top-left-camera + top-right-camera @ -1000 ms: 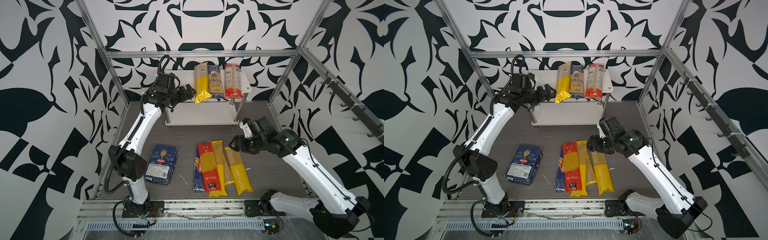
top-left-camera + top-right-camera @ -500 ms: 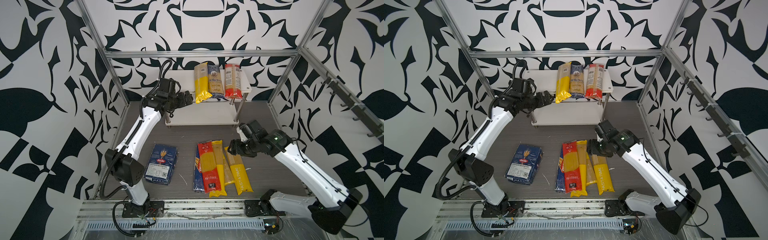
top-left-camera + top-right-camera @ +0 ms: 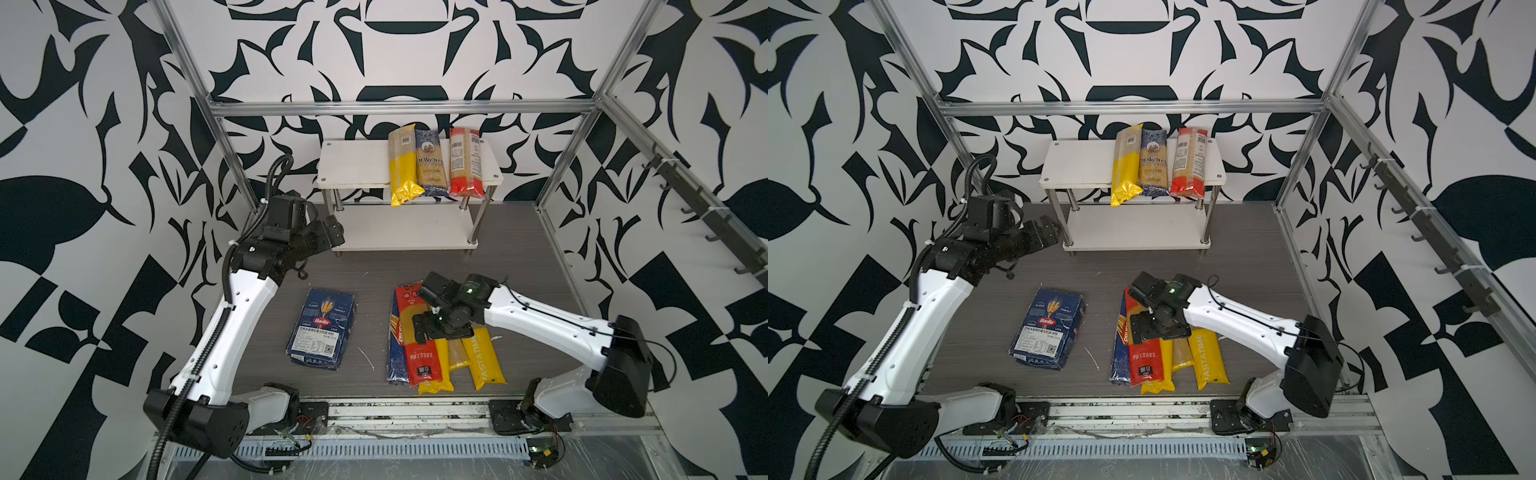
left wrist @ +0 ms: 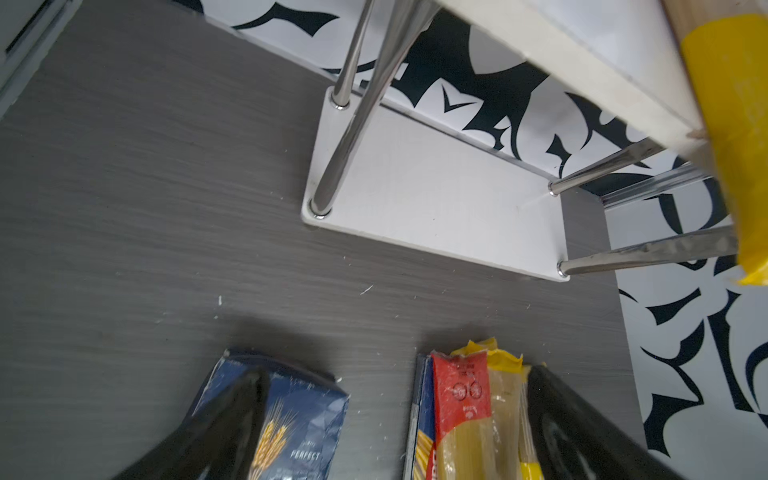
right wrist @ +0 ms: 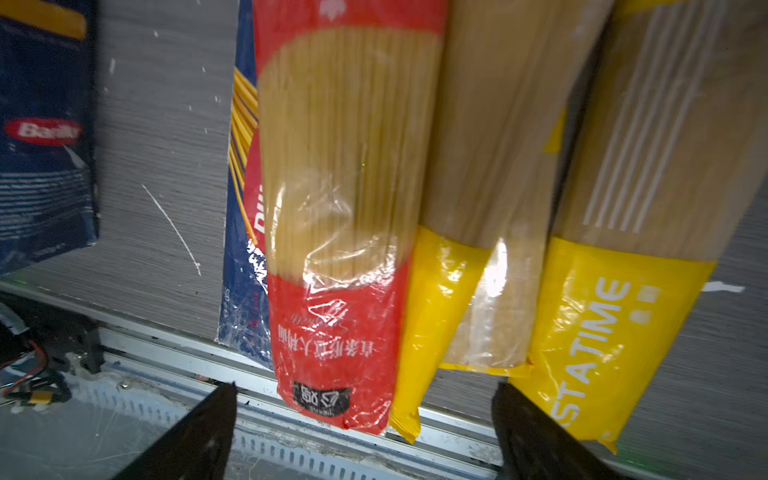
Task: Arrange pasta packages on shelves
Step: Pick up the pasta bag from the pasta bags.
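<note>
The shelves (image 3: 357, 164) stand at the back; on the top board lie three pasta packages: a yellow bag (image 3: 401, 166), a blue one (image 3: 430, 164) and a red one (image 3: 465, 164). The lower board (image 4: 436, 199) is bare. A wide blue Barilla pack (image 3: 322, 328) lies flat on the floor. Beside it is a pile of long bags: red (image 5: 340, 208) on a blue pack (image 5: 241, 270), then yellow ones (image 5: 615, 311). My right gripper (image 5: 365, 388) hangs open just above the pile, holding nothing. By the rack's front left post my left gripper (image 3: 332, 232) is open and empty.
Aluminium frame bars (image 3: 399, 107) run round the dark wood-grain floor (image 3: 511, 266). A metal rail (image 5: 166, 345) edges the front, close to the ends of the piled bags. Hooks (image 3: 706, 208) line the right wall. Chrome posts (image 4: 345, 137) stand close to my left gripper.
My right gripper has opened wide and dropped forward over the pile of bags. My left arm has drawn back from the top shelf and lowered beside the rack's left end.
</note>
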Available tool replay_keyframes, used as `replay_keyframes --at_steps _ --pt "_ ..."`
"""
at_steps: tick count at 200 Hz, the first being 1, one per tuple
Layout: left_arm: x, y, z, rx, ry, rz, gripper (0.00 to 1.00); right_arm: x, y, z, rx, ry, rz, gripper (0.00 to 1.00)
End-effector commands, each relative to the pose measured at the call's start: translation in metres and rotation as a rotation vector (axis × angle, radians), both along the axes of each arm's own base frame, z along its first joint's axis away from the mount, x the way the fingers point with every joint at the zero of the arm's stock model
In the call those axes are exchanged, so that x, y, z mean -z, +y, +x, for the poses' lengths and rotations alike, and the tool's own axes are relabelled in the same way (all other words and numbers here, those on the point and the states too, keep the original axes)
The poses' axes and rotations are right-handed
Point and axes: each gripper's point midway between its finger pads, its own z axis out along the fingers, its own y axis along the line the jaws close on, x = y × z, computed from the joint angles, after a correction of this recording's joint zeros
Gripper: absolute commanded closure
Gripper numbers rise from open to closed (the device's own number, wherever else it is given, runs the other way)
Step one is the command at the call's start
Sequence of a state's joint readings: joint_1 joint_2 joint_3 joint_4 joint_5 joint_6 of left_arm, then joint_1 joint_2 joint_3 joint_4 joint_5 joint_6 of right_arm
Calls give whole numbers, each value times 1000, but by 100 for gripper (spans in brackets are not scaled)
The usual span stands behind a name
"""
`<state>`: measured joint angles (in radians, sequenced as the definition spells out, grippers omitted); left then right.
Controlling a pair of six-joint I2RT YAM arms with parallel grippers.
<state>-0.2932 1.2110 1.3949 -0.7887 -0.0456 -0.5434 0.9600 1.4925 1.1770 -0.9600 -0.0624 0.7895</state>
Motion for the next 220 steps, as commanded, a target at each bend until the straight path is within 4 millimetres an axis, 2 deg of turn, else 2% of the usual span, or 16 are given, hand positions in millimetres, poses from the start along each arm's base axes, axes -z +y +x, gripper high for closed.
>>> replay_keyframes --at_steps 1,21,70,120,148,163,187,203,220 --pt "11 19 -29 -26 38 50 1 12 16 4 23 -28 -31 1" --pt "18 28 -48 -34 55 63 1 24 26 3 5 -32 -75 1" --pt "22 45 -87 -54 58 98 1 55 29 -7 -14 0 -190 2" --pt "25 58 -110 -72 63 130 1 89 31 -26 -13 65 -240 5" --pt "24 60 -116 -74 60 132 1 103 26 -34 18 90 -236 10" --pt "24 61 -119 -76 60 133 1 110 22 -41 35 109 -213 20" --pt "21 63 -122 -76 57 134 1 113 25 -50 52 142 -145 55" --pt "18 62 -122 -73 53 133 1 104 27 -51 49 139 -109 68" --pt "14 61 -119 -69 50 132 1 89 33 -50 44 126 -53 77"
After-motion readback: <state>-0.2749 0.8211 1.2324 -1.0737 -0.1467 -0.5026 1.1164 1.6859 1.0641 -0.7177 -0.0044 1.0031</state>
